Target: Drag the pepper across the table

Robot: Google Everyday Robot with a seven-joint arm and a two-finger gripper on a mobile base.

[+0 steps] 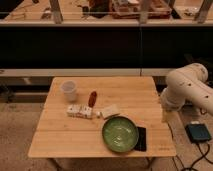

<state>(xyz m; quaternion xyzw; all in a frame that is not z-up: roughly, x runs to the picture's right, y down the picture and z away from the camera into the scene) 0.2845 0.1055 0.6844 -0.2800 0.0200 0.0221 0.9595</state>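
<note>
As far as we can make out, the gripper [165, 118] hangs at the low end of the white arm [186, 85], off the right edge of the counter [135, 92]. Whether it stands wide or narrow we cannot tell. The pepper is not in it.

Nearest it on the counter is a dark flat thing [142, 139], touching or tucked under the rim of a green bowl [120, 134] by the front edge. Behind the bowl lies a white packet [110, 111], with a row of white blocks [80, 111] just to its left.

The pepper [92, 98] lies just behind the blocks, near the middle of the counter, its long axis running roughly front to back. It is apart from the white cup [68, 90] on its left and well apart from the gripper, with the packet roughly between.

Handling, our judgement:
- The pepper looks small and light, probably smooth-skinned and rounded, so it is apt to roll or slip sideways if nudged on one flank.
- We would take hold across the narrow middle, from above, closing on the two long sides.
- A gentle grip should do, keeping it lightly down on the boards while it is dragged.
- Bare wood lies behind and to the right of it.
- The blocks in front and the cup at left are the things to steer clear of.
</note>
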